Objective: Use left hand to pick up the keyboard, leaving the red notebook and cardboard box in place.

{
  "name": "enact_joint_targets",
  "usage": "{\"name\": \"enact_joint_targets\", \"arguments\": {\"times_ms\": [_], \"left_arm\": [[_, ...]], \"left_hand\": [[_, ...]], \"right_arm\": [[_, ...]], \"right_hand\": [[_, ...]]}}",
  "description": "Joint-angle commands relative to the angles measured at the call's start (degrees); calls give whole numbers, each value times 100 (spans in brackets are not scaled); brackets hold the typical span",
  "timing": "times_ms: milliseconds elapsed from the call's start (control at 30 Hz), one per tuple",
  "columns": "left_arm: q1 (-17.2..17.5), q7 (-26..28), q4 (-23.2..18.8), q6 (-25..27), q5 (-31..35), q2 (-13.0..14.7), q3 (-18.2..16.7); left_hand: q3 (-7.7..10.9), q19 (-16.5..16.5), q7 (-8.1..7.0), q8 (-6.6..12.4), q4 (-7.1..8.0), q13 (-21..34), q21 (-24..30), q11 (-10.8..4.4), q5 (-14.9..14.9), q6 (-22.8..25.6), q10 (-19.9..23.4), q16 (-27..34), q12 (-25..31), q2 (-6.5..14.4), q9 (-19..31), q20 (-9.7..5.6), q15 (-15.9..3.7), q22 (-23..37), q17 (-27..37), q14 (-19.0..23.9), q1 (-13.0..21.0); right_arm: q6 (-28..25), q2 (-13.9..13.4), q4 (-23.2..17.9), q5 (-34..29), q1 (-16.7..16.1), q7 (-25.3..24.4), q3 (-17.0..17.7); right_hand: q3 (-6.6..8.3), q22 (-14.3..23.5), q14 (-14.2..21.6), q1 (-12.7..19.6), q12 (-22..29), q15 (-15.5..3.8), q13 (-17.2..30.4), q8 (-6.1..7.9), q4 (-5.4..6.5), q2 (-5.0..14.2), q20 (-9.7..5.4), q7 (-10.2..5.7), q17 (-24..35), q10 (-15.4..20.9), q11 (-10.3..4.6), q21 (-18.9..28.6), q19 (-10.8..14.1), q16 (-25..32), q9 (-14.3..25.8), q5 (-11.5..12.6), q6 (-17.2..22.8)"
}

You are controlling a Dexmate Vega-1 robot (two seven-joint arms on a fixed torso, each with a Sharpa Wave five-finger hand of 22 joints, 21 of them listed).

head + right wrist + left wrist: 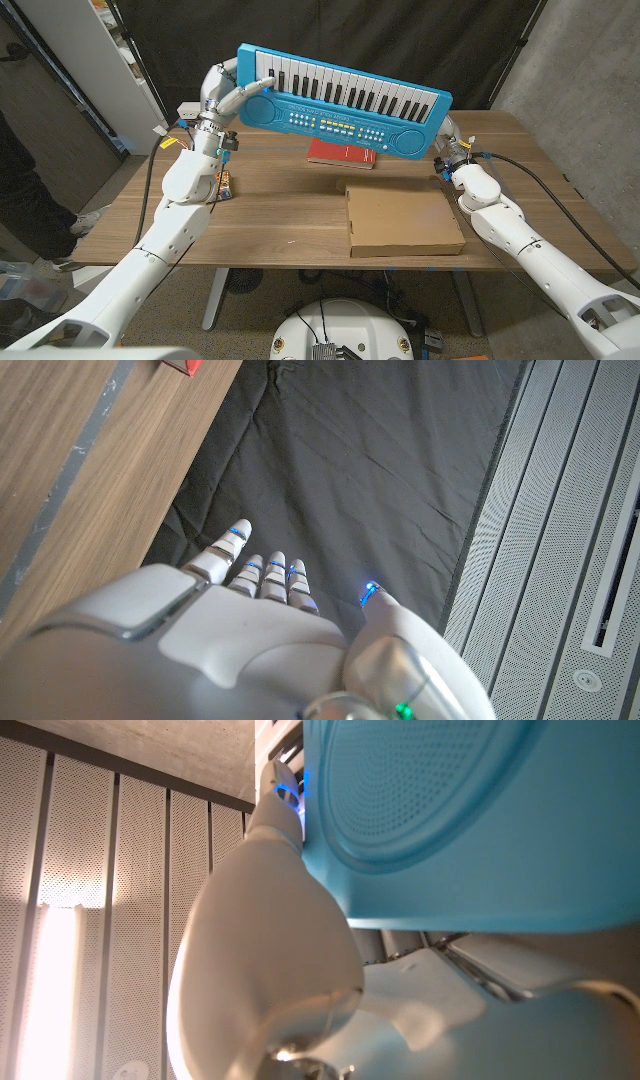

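Two white robot arms reach in over the brown wooden surface. At the far left edge of the head view, part of a person in dark clothing stands beside the surface. Next comes the left hand, raised above the surface's far left part and gripping the left end of the long blue toy keyboard with black and white keys; one finger lies across the front face just beside the lowest keys. From the left wrist view, the left hand sits against the keyboard's pale blue front face with its round speaker grille. Near that arm's wrist, a small multicoloured object lies on the wood; what it is cannot be made out.

The keyboard hangs in the air, clear of the surface, tilted so that its right end is lower than its left, with the keys facing the camera. Under its middle, the red notebook lies on the surface. Just in front of the notebook lies the flat brown cardboard box, resting flat.

Further right, the right hand is by the surface's far right edge, partly hidden behind the keyboard's right end. In the right wrist view, the right hand holds nothing, its fingers extended and slightly apart beyond the surface's edge.
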Motion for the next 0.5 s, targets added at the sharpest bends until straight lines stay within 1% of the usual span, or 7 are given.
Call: {"name": "enact_joint_targets", "arguments": {"times_ms": [33,200,267,500], "left_arm": [[42,131,55,-508,215,-154,-85],[61,90,71,-614,136,-163,-110],[55,62,96,-663,90,-172,-121],[-1,-59,226,-883,36,-187,-170]], "left_hand": [[187,557,-460,-8,142,29,65,-775,34,1509,730,36,-17,519,-1,-634,-1385,9,11,1323,406],[183,536,-480,-22,143,33,104,-803,37,1527,729,27,-41,510,-1,-637,-1387,7,16,1314,396],[182,531,-489,-25,144,37,118,-791,38,1538,732,26,-46,509,-1,-641,-1387,7,18,1314,392],[179,504,-500,-42,144,34,155,-815,42,1548,749,14,-67,501,-1,-643,-1392,5,20,1302,385]], "right_arm": [[-54,-14,-194,-55,-113,-106,7],[-93,-18,-312,-98,-178,-196,11],[-106,-23,-369,-122,-210,-244,19],[-191,-85,-678,-270,-334,-465,66]], "right_hand": [[15,20,35,78,2,-6,33,1,-49,140,-228,7,0,28,17,-3,40,-18,22,22,58],[15,20,34,78,1,-6,33,2,-49,140,-231,7,0,27,11,-3,41,-18,22,22,60],[16,20,34,79,0,-6,33,1,-49,139,-228,7,-1,25,10,-3,41,-18,22,22,59],[16,20,39,79,6,-5,33,3,-50,139,-228,8,-1,41,23,-1,47,-17,22,23,66]]}}
